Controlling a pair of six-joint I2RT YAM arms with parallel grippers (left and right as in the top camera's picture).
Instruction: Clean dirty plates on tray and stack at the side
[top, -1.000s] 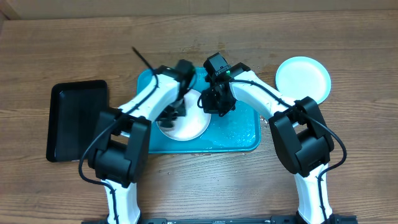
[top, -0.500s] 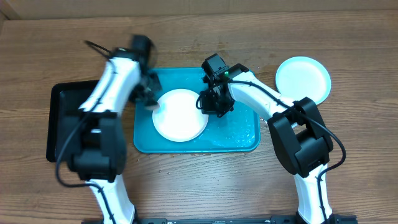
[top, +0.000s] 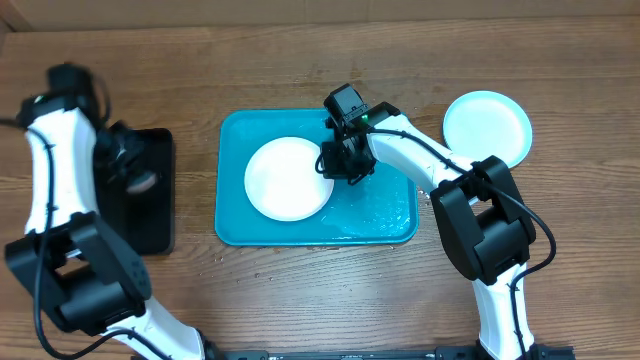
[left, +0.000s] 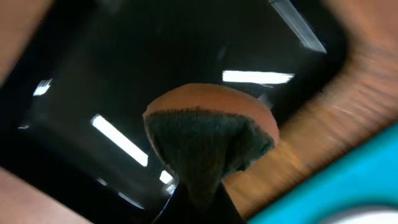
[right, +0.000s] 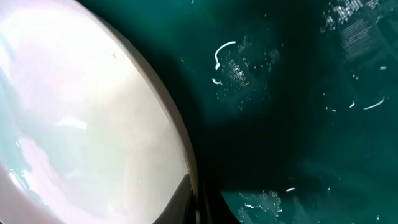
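A white plate (top: 288, 180) lies in the left half of the turquoise tray (top: 385, 215). My right gripper (top: 338, 165) is shut on its right rim. In the right wrist view the rim (right: 81, 124) sits between the fingers (right: 196, 199) over the wet tray floor (right: 298, 124). A light blue plate (top: 487, 127) lies on the table right of the tray. The yellow-green plate is not visible. My left gripper (top: 130, 170) is shut on a sponge (left: 208, 143) with a dark scouring side and holds it over the black tray (top: 140, 225).
The black tray (left: 93, 74) lies at the left of the wooden table, apart from the turquoise tray. Water drops lie on the turquoise tray's right half. A cardboard wall runs along the far edge.
My left arm has swung the sponge left, off the white plate and out over the black tray. The right gripper stays at the plate's right rim.
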